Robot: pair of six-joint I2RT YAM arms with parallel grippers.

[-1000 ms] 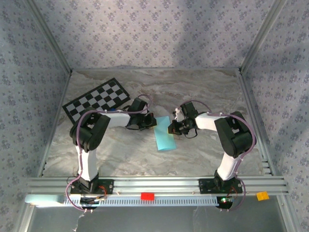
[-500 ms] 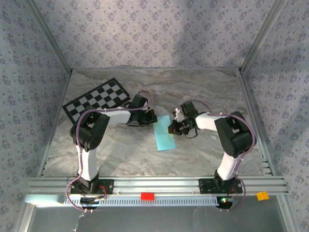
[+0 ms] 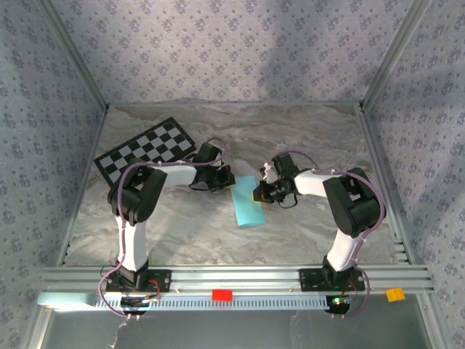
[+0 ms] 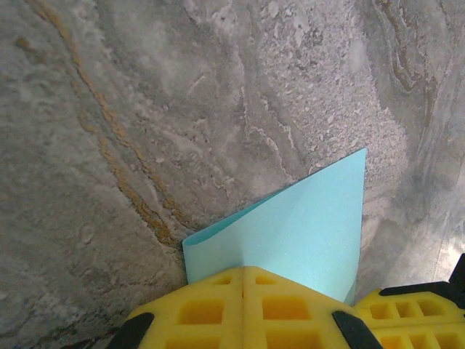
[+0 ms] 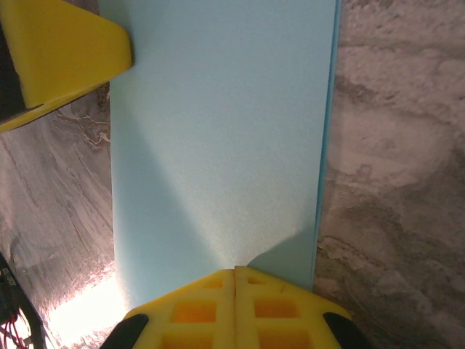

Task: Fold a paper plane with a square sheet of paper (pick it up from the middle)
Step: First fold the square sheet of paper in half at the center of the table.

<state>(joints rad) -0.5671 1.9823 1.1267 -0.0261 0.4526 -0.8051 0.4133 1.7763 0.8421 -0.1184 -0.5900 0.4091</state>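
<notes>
While the first fold is being pressed flat, as it seems, the marble table (image 3: pixel 305 138) is seen as the biggest thing, with its far part bare. Two arms are bent in toward the middle from the near edge. A checkerboard card (image 3: pixel 145 149) is laid at the far left, well apart from the work.

The square sheet of paper (image 3: pixel 248 207) is laid in the middle of the table, between the two arms. It looks folded in half into a long blue strip, and two layers can be made out at its corner (image 4: pixel 305 225) in the left wrist view.

The left gripper (image 3: pixel 227 179) is set on the far left corner of the strip, and the right gripper (image 3: pixel 259 193) on its right edge. Both pairs of yellow fingers are closed tight, with no gap between them. It cannot be told if the paper is pinched or only pushed down.

Next, the corners at one short end may need to be folded in to make the nose. For that, the strip must be held down by one gripper while a corner is lifted by the other, with its fingers opened first. Thin paper lying flat can be hard to get under.
</notes>
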